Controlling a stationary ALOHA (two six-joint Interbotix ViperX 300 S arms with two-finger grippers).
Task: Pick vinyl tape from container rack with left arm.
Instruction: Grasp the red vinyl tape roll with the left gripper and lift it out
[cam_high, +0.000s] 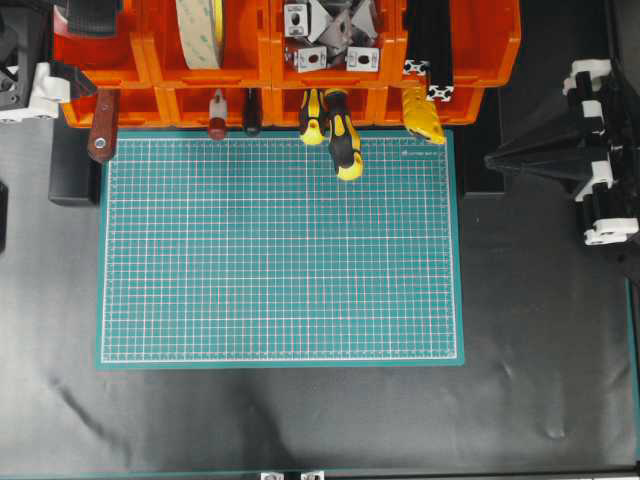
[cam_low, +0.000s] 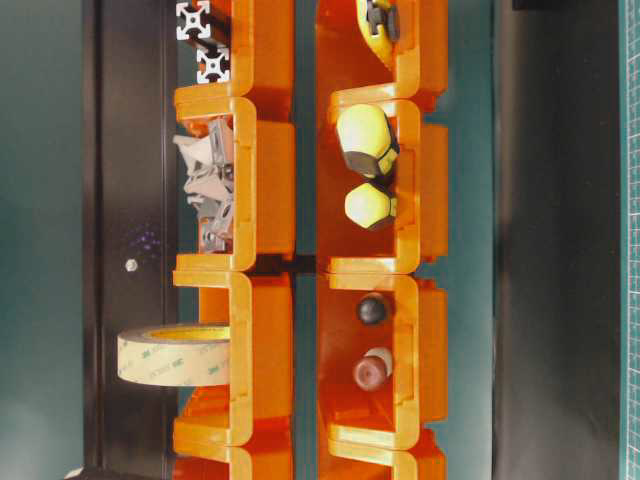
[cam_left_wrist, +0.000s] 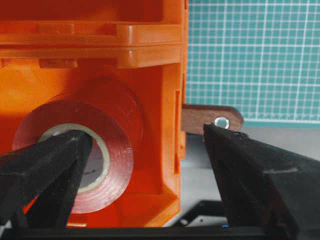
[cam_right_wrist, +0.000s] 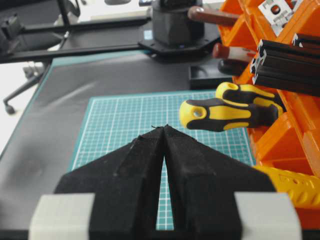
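Note:
The vinyl tape (cam_left_wrist: 112, 150), a glossy red roll with a white core, lies flat inside the end bin of the orange container rack (cam_left_wrist: 150, 35). My left gripper (cam_left_wrist: 146, 132) is open wide at that bin. One finger's tip (cam_left_wrist: 60, 160) lies in front of the tape's core, and the other finger (cam_left_wrist: 250, 170) is outside the bin's side wall. Nothing is gripped. From overhead, the left gripper (cam_high: 92, 14) reaches into the rack's (cam_high: 240, 60) top-left bin and hides most of the tape. My right gripper (cam_right_wrist: 164, 128) is shut and empty to the right of the mat.
The rack also holds a cream tape roll (cam_high: 200, 30), metal brackets (cam_high: 330, 35), black extrusions (cam_high: 430, 50), yellow-black screwdrivers (cam_high: 340, 135) and a yellow knife (cam_high: 425, 115). A brown handle (cam_left_wrist: 210, 117) sticks out beside the tape's bin. A green cutting mat (cam_high: 280, 250) lies in front.

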